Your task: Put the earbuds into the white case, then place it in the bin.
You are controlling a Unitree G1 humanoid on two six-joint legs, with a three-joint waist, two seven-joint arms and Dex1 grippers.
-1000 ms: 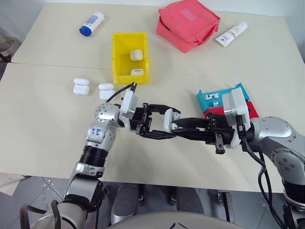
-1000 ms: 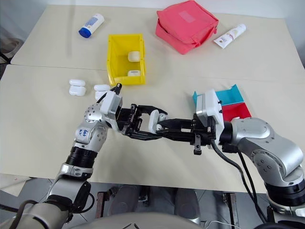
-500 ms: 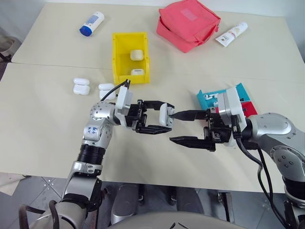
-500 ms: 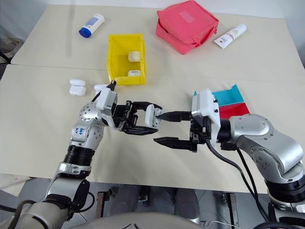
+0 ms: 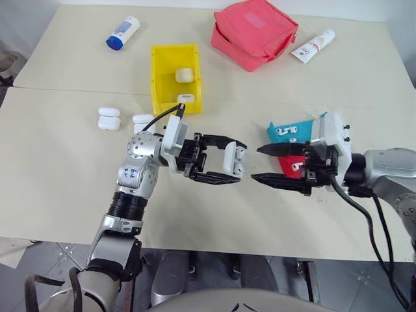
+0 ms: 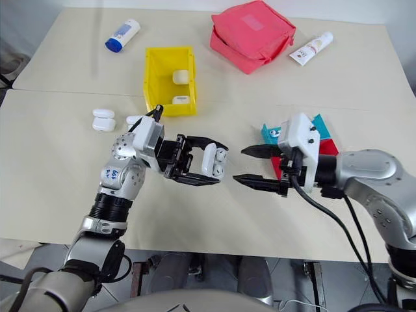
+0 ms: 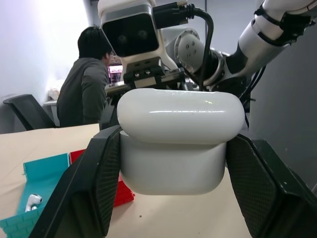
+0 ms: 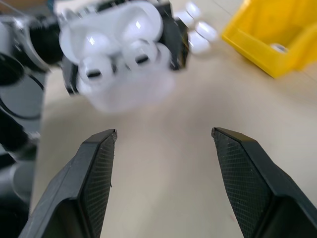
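Note:
My left gripper (image 5: 238,162) is shut on the white case (image 5: 234,160), held above the table's middle. In the right wrist view the case (image 8: 119,54) faces me open, with two earbuds (image 8: 94,69) seated in its sockets. My right gripper (image 5: 257,163) hangs open just right of the case, not touching it, with nothing between its fingers. More earbuds (image 5: 286,130) lie in the teal tray (image 5: 278,137) behind it. The yellow bin (image 5: 156,78) stands at the back left with two white cases inside.
A red tray (image 5: 286,166) lies beside the teal one. Spare white cases (image 5: 109,118) sit left of the bin. A pink pouch (image 5: 253,32), a white tube (image 5: 313,45) and a blue-capped bottle (image 5: 122,32) lie at the back. A person (image 7: 84,89) sits beyond the table.
My right gripper was shut at the case a second ago; it has opened and drawn back to the right. The left gripper keeps hold of the case in about the same place.

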